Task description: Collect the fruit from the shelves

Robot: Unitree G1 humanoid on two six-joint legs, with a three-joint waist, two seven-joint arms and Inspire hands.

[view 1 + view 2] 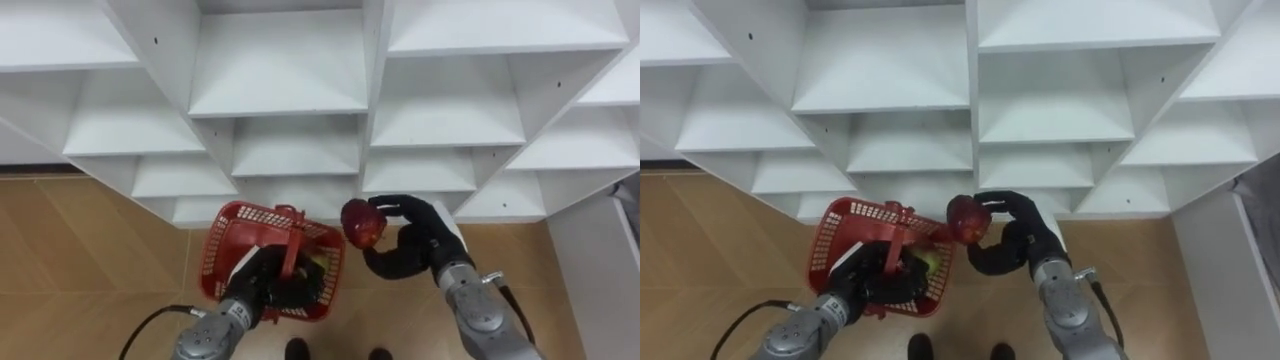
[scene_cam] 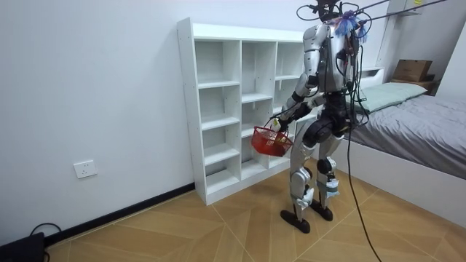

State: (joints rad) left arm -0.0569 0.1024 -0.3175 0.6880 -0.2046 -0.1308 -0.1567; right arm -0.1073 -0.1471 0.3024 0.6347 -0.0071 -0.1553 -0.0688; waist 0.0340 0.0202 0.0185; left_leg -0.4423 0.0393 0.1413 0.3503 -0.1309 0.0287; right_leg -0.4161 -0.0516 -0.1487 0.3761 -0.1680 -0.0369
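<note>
My right hand (image 1: 415, 240) (image 1: 1015, 240) is shut on a red apple (image 1: 361, 222) (image 1: 966, 218), holding it in the air just right of the red plastic basket (image 1: 228, 228) (image 1: 835, 232). My left hand (image 1: 262, 283) (image 1: 865, 277) is shut on the basket's red handle (image 1: 293, 243) (image 1: 895, 240) and carries it in front of the white closet (image 1: 280, 90) (image 1: 890, 85). Something yellow-green (image 1: 925, 262) lies inside the basket. In the room view I stand facing the closet (image 2: 233, 109), the basket (image 2: 271, 140) at hip height.
The closet's shelves before me are bare. A bed (image 2: 415, 124) stands on the room view's right, close behind me. The floor is wooden parquet (image 1: 60, 270). A white panel (image 1: 600, 280) rises at my right.
</note>
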